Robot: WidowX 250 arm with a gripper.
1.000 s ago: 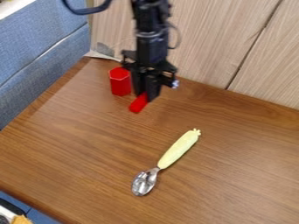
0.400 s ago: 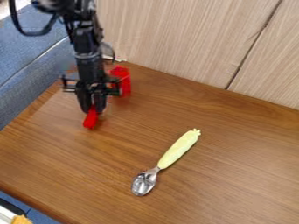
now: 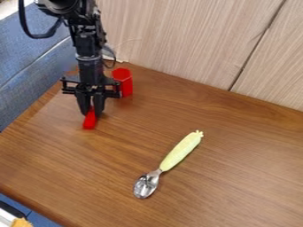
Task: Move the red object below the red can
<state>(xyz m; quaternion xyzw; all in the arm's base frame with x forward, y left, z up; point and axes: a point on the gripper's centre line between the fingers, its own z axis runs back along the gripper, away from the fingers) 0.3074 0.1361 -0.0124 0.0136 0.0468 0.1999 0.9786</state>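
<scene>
Since the gripper [image 3: 91, 114] appears closed on the upper end of the small red bar [image 3: 89, 120], setting it down softly is the step in hand. Both gripper fingers flank the bar, which leans a little, its lower end pointing toward six o'clock over the left part of the wooden table [image 3: 237, 168]. Whether that end touches the wood is hard to tell, so a slow, straight lowering until it meets the surface serves better than a drop; let go too high, the bar could tip or roll.

Just to the right, the six-sided red can [image 3: 123, 82] stands upright, with the bar at its seven o'clock. For a place squarely below the can, a slight slide toward three o'clock would line the two up. Part of the gripper overlaps the can's left side in view, so part the fingers only as far as needed, then rise straight up before turning, or the can may get knocked.

Farther right, at the bar's four o'clock, the pale-handled metal spoon [image 3: 179, 154] lies well apart and needs no care.
</scene>
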